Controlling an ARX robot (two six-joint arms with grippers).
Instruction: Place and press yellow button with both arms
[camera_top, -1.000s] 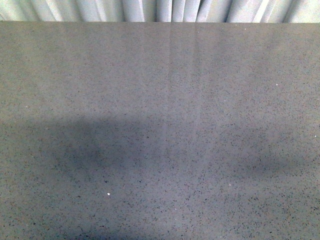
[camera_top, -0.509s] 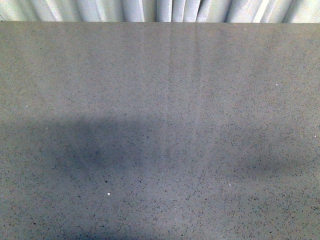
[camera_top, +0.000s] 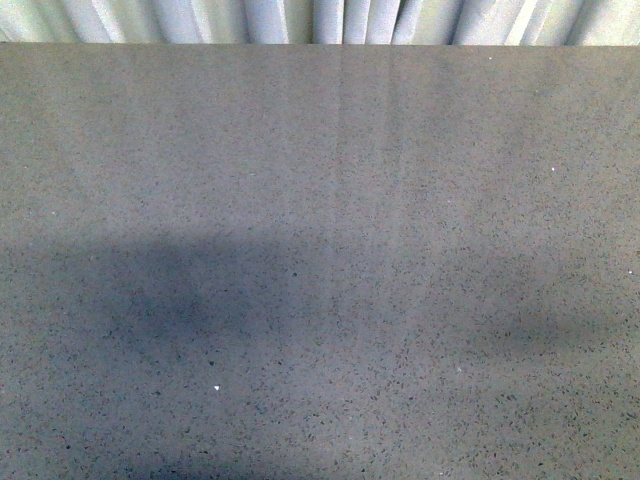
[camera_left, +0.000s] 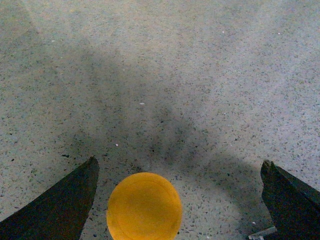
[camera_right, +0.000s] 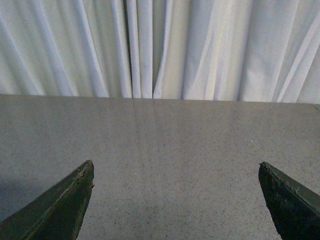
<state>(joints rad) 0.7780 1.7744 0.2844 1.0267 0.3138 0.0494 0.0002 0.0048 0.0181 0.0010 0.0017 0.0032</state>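
1. We are starting at the left gripper (camera_left: 178, 161): its dark fingers (camera_left: 55, 210) are standing wide apart and pinching nothing.
2. The yellow button (camera_left: 144, 206) is sitting between those fingers, much closer to one than to the other. It seems just clear of the nearer one, though we cannot rule out a light touch.
3. We are seeing only its round orange-yellow cap, smooth and matte, facing the wrist camera and hiding the neck and base. From that we are judging that it is standing upright on the speckled grey table (camera_left: 200, 75).
4. The right gripper (camera_right: 175, 164) is likewise spread and empty, pointing over the tabletop toward the pale curtain (camera_right: 165, 50). No button is showing ahead of it, and the front view is showing neither arm nor button.
5. We are judging that the placing is still ahead, with the press after it. To do it well, we are advising that the nearer finger stay off the cap until the fingers close, so the button is not tipped. The push should go straight down on the dome's centre.
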